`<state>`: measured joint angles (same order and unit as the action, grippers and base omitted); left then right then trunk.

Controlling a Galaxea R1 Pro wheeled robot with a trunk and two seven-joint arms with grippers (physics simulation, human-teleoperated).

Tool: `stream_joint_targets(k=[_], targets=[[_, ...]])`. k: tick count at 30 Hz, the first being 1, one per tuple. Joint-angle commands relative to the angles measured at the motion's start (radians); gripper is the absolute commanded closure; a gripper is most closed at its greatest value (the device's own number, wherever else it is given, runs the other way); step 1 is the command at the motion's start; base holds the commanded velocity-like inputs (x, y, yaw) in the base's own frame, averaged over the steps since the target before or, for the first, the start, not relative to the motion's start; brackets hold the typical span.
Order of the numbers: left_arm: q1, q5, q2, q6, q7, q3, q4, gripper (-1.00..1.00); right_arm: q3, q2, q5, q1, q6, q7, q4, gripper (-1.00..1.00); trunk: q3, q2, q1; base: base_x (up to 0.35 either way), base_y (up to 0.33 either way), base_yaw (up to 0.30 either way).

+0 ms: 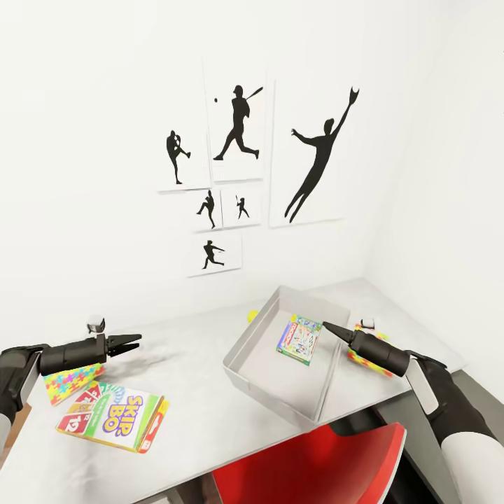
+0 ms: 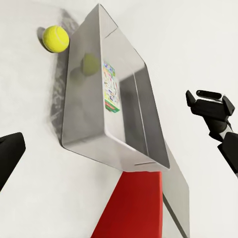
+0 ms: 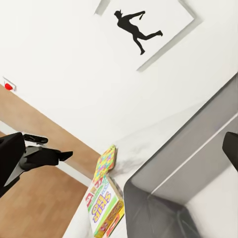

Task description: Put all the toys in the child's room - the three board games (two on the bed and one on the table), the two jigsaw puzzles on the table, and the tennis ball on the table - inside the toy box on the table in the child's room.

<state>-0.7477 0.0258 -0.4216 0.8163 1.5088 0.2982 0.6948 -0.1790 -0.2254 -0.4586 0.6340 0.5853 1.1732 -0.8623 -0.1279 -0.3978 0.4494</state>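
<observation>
Head view, left side: left gripper [image 1: 131, 342] hovers above the table [image 1: 189, 392], fingers slightly parted, nothing between them. Under its forearm a jigsaw puzzle box [image 1: 68, 381] lies on the table, partly hidden by the arm. Just beside it, nearer the front edge, the SKIP-BO board game [image 1: 112, 414] lies flat, one corner over or touching the puzzle box, cannot tell which. Centre: toy box [image 1: 260, 364] sits on the table at an angle, with the green-edged pastel board game [image 1: 299, 339] lying inside on its floor. Tennis ball [image 1: 253, 316] rests on the table just outside the toy box's far wall, mostly hidden there; the left wrist view shows the ball [image 2: 55, 38] clearly, just beside the bin wall. Baseball silhouette pictures [image 1: 238, 126] hang on the white wall above. Red chair back [image 1: 315, 465] sits at the table's front edge. Right: right gripper [image 1: 327, 326] hangs over the toy box's right rim, fingers wide open, holding nothing. Behind that arm the second jigsaw puzzle box [image 1: 364, 357] lies on the table outside the bin, partly covered.
</observation>
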Motion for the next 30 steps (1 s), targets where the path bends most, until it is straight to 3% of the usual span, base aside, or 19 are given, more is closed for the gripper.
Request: stream_joint_targets(k=[1, 14, 30], targets=[[-0.001, 0.003, 0.000, 0.011, 0.005, 0.001, 0.000, -1.00, 0.000, 0.000, -0.005, 0.001, 0.008, 0.001, 0.000, -1.00, -0.002, -0.002, 0.001, 0.000, 0.000, 0.000], [-0.001, 0.003, -0.001, 0.011, 0.006, 0.002, 0.000, -1.00, 0.000, 0.001, -0.005, 0.001, 0.007, 0.003, 0.000, -1.00, 0.000, -0.002, 0.001, -0.096, 0.000, -0.001], [-0.001, 0.001, -0.002, 0.010, 0.007, 0.002, 0.000, -1.00, -0.018, -0.001, -0.006, -0.009, 0.008, 0.021, 0.002, -1.00, 0.023, -0.002, 0.001, -0.125, 0.014, -0.041]])
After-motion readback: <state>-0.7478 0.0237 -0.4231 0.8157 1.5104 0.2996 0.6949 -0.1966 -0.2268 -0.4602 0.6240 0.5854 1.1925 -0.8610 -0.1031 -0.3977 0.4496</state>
